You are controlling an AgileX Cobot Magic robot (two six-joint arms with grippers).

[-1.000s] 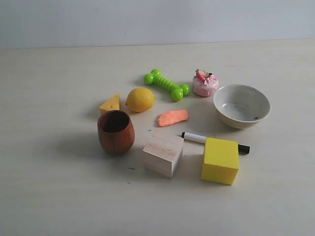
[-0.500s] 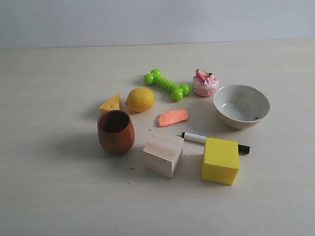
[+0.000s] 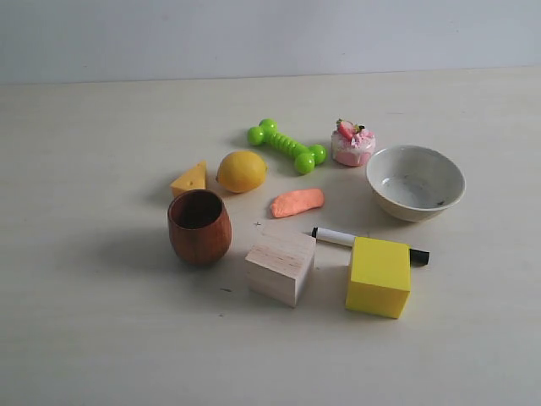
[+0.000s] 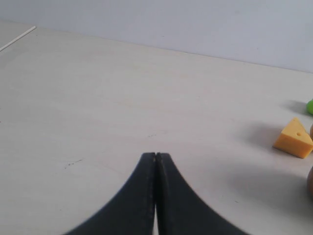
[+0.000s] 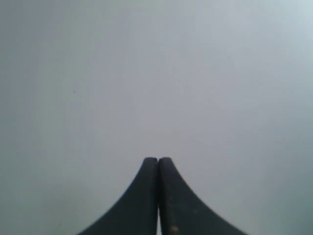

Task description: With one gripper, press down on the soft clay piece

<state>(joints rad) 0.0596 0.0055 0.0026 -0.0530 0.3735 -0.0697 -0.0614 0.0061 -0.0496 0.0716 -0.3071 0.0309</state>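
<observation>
The salmon-orange soft clay piece (image 3: 297, 202) lies flat on the table in the exterior view, between the lemon (image 3: 242, 171) and the white bowl (image 3: 415, 182). Neither arm shows in that view. In the left wrist view my left gripper (image 4: 156, 155) is shut and empty, over bare table, with the cheese wedge (image 4: 293, 138) off to one side. My right gripper (image 5: 158, 159) is shut and empty too, facing a plain grey surface. The clay appears in neither wrist view.
Around the clay stand a green toy bone (image 3: 286, 145), a pink toy cake (image 3: 352, 143), a cheese wedge (image 3: 189, 179), a brown wooden cup (image 3: 199, 227), a wooden block (image 3: 281, 266), a yellow block (image 3: 379, 276) and a marker (image 3: 369, 244).
</observation>
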